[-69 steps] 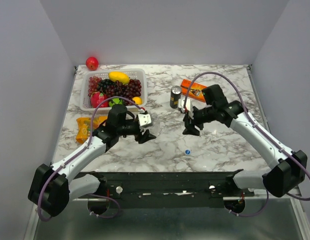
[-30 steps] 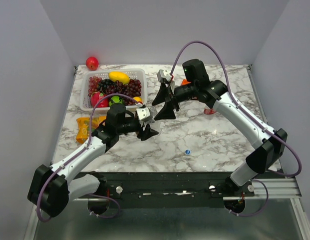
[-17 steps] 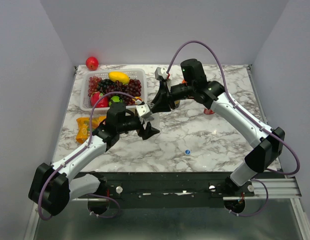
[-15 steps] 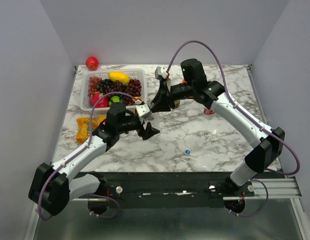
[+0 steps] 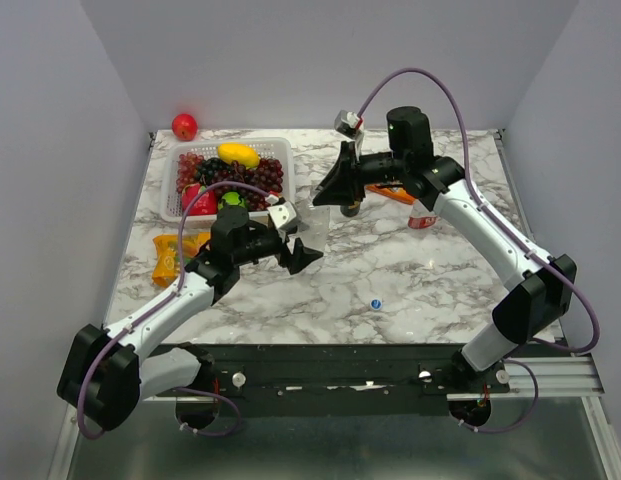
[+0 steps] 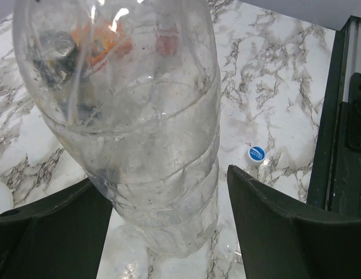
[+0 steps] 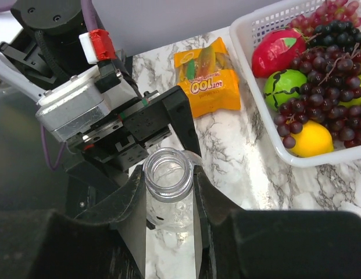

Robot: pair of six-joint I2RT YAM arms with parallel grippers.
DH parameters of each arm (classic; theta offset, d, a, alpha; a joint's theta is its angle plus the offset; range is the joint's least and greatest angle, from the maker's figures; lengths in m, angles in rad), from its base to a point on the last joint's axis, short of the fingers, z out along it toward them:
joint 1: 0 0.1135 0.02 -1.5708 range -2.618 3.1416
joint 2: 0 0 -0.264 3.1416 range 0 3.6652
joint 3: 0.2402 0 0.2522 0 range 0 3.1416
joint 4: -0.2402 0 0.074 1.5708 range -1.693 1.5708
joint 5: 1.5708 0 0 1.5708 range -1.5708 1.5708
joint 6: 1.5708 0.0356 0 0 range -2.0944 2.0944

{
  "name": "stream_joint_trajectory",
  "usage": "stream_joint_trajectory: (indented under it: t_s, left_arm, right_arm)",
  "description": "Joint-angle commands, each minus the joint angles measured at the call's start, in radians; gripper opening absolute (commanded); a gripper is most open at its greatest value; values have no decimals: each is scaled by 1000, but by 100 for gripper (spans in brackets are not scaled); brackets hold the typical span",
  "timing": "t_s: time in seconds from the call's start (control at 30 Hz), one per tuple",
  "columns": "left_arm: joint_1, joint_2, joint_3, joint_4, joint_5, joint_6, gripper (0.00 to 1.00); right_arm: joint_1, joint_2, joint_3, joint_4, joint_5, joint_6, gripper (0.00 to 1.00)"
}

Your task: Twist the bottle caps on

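Clear plain bottle (image 6: 139, 128) stands on the bench (image 5: 450, 270), clamped in my left end effector (image 6: 168, 224); my right end effector (image 7: 167, 180), closed on its open neck, could tilt it, with the blue cap (image 6: 257, 153) lying apart.

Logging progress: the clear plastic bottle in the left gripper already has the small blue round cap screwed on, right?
Not capped: the right wrist view shows the clear plastic bottle in the left gripper with an open neck. The small blue round cap lies loose on the marble table.
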Motion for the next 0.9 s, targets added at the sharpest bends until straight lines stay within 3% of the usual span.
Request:
stream_joint_trajectory:
  t_s: [0.0,0.3,0.5,0.57,0.6,0.67,0.73,0.87]
  left_arm:
    - [3,24,28,-22,75,70,84]
    - [3,78,42,61,95,24,84]
    - [6,83,48,70,137,21,61]
    - [8,77,45,72,137,8,50]
    - [9,74,42,70,140,7,48]
    - [11,61,39,54,134,8,42]
    - [12,48,33,26,134,19,30]
    - [14,26,19,-12,117,42,25]
  right_arm:
    - [-9,-32,-20,138,-43,144,9]
    - [-9,-38,-46,188,-78,201,9]
    - [-9,-52,-77,185,-70,174,11]
    - [-9,-58,-78,165,-58,157,21]
    - [-9,-61,-72,149,-40,140,42]
    - [-13,-82,-31,45,-9,24,55]
    - [-23,-107,-8,-79,54,-73,66]
    - [-66,-194,-58,-265,158,-361,72]
